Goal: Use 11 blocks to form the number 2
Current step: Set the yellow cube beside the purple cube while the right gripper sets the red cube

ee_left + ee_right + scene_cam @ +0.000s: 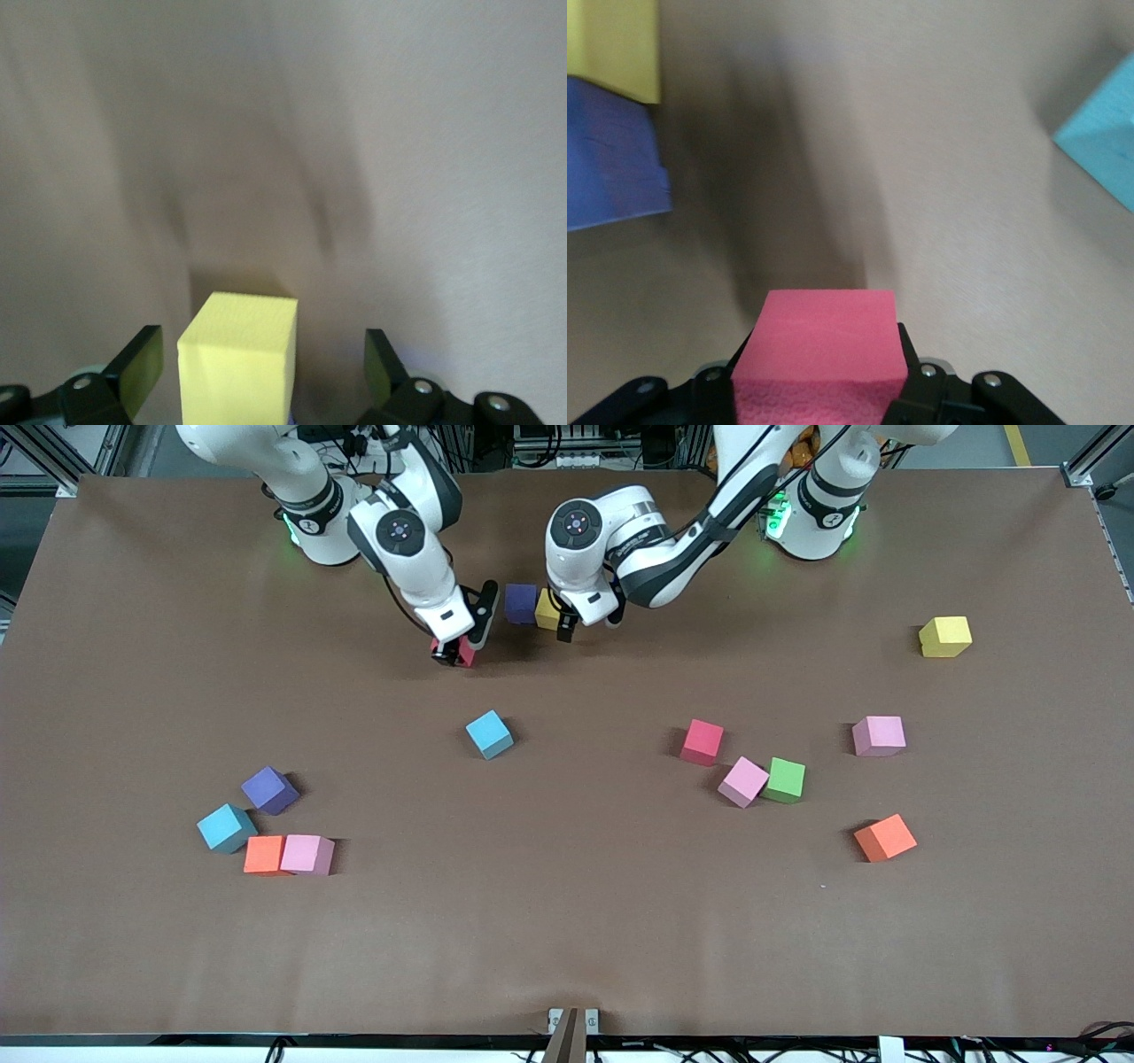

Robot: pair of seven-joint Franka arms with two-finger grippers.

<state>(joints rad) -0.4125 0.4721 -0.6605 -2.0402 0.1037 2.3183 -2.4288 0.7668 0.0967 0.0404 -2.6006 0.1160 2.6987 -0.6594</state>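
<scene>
A small matte red foam cube [818, 354] is held clamped in the right pincer [453, 652], low over the brown paper-covered desk [567, 921] toward the robots' edge. Just beside it, a purple foam cube [520, 603] and a yellow foam cube [547, 608] are seen touching each other on the desk. The left pincer [565, 631] is spread wide around that yellow cube, with a gap shown on either side of it in the left wrist view. A light blue foam cube [489, 734] lies alone nearer the front camera. Toward the right arm's end, a second purple cube [269, 790], a second light blue cube [227, 828], an orange cube [264, 855] and a pink cube [306, 854] are clustered, the last two touching. Toward the left arm's end are found another red cube [702, 742], a pink cube [742, 781] touching a green cube [785, 780], a further pink cube [878, 736], a second orange cube [885, 838] and, well apart, a second yellow cube [944, 637].
</scene>
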